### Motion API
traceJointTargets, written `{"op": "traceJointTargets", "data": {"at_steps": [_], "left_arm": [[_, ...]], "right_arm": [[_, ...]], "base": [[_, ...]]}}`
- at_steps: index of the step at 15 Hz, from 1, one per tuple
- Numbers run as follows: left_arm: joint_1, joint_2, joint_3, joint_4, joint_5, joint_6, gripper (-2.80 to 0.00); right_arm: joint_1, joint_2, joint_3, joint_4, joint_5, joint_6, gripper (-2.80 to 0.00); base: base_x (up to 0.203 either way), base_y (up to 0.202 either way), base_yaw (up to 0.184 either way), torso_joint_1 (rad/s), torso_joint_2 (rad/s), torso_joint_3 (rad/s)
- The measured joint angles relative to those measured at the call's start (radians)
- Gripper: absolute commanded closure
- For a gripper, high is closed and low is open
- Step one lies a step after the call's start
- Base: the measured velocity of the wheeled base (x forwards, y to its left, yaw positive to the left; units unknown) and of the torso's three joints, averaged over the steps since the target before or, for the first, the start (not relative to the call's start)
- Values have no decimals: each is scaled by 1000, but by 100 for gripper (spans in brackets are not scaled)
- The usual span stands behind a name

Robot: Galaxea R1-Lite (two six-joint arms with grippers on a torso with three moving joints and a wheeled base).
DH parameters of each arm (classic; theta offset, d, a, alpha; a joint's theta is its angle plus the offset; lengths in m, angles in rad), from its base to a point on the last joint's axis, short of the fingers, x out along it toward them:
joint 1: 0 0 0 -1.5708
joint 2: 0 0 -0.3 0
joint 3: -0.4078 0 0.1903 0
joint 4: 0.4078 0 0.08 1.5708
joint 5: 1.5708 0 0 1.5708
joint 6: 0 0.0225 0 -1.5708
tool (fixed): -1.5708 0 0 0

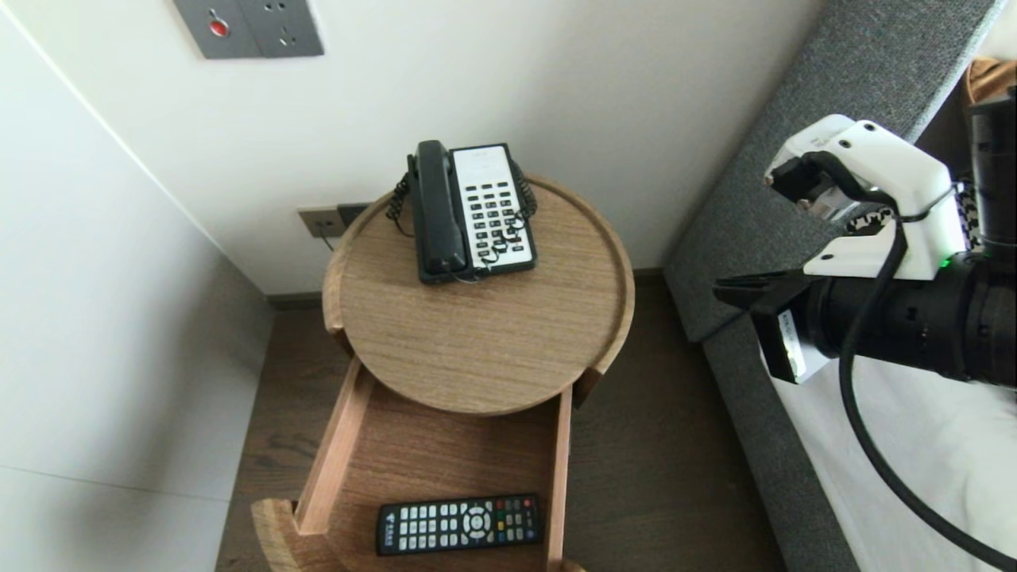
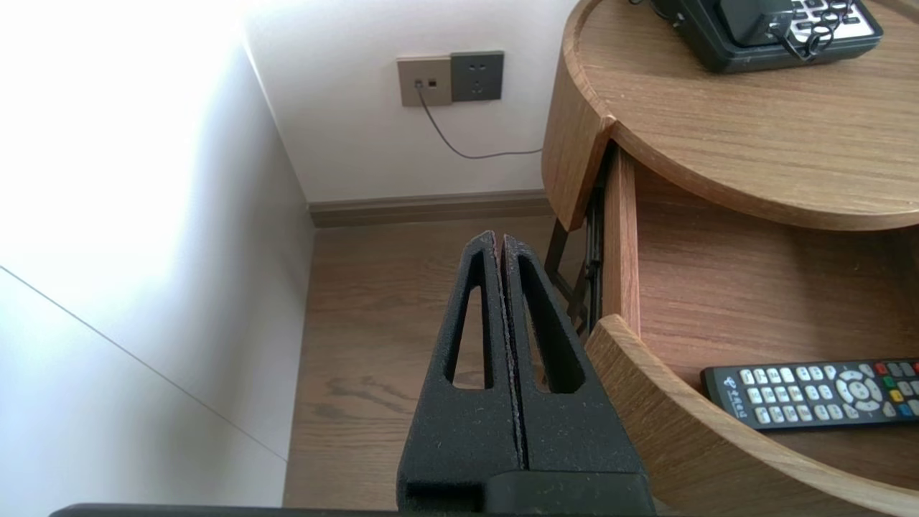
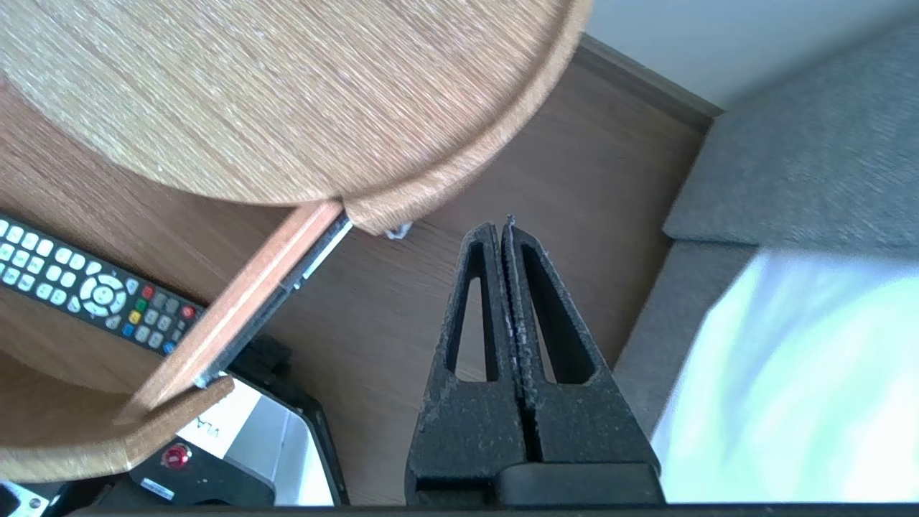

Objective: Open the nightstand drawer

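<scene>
The remote control is slim and black, with rows of white keys, a round navigation ring and a cluster of red, green, yellow and blue buttons at 1 end. It lies flat and crosswise in the open drawer, near its front, below the round wooden surface that carries a telephone. The right tool hangs empty above the floor between drawer and bed, its 2 fingers pressed together. The left tool, likewise closed and empty, is beside the drawer's left front corner.
</scene>
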Motion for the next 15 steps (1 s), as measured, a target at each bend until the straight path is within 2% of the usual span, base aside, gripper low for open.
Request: {"op": "traceJointTargets", "data": {"at_steps": [6, 15], "left_arm": [[0, 0, 0, 0, -1, 0, 0], [0, 0, 0, 0, -1, 0, 0]], "right_arm": [[-5, -87, 30, 116, -21, 6, 0], [-8, -115, 18, 122, -26, -6, 0]], "base": [[0, 0, 0, 0, 0, 0], [0, 0, 0, 0, 0, 0]]}}
